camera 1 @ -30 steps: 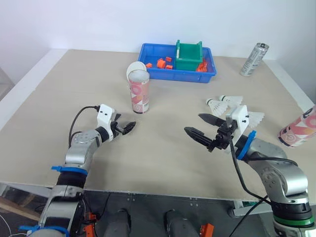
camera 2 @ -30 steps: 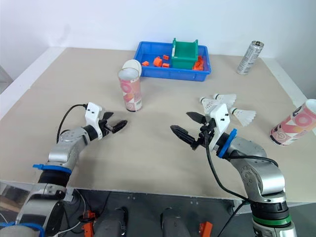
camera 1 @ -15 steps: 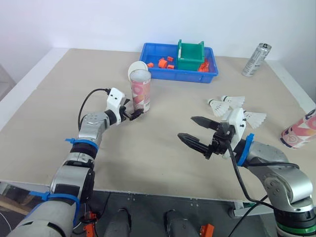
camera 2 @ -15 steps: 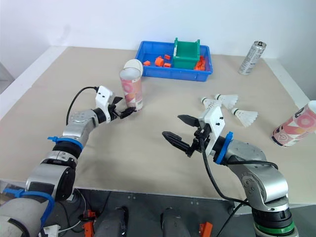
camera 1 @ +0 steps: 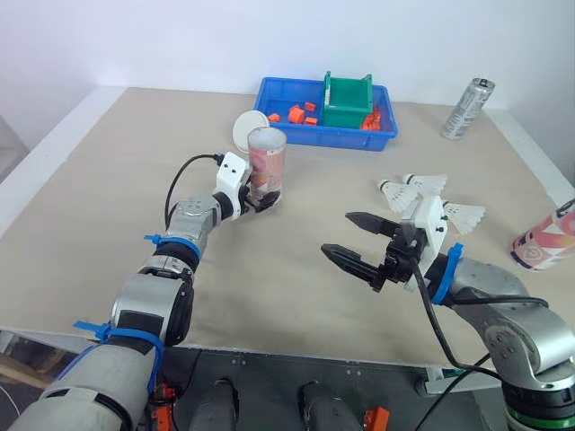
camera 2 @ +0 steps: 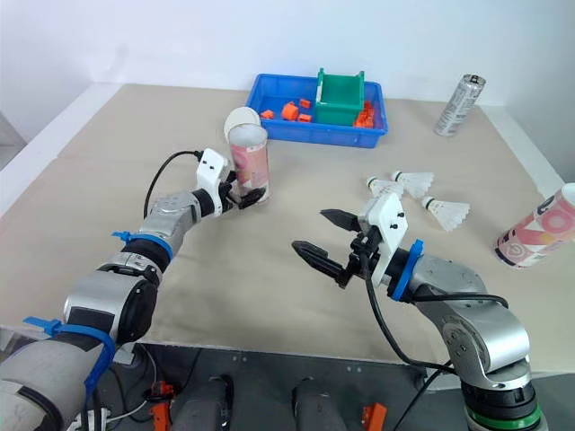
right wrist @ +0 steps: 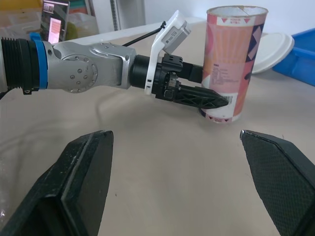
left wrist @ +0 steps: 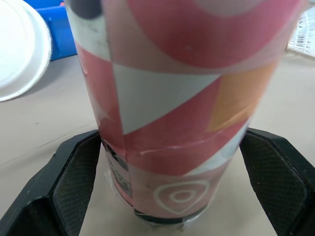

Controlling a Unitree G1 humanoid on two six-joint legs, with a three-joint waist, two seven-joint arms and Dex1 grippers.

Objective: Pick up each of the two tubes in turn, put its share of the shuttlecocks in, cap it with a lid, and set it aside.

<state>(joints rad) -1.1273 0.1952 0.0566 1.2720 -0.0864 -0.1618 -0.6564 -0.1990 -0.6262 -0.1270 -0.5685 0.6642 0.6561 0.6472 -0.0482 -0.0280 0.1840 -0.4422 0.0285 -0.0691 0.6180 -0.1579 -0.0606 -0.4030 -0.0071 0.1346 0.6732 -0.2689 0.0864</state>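
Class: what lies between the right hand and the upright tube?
Bare table between right hand and upright tube, in the right wrist view; the left hand is at the tube.

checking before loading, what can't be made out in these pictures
- Upright tube: eye views, its own wall hides what is inside.
- Second tube: eye views, far end cut off by the right edge.
- Lid: eye views, partly behind the upright tube.
- Orange pieces in the blue tray: eye views, too small to identify.
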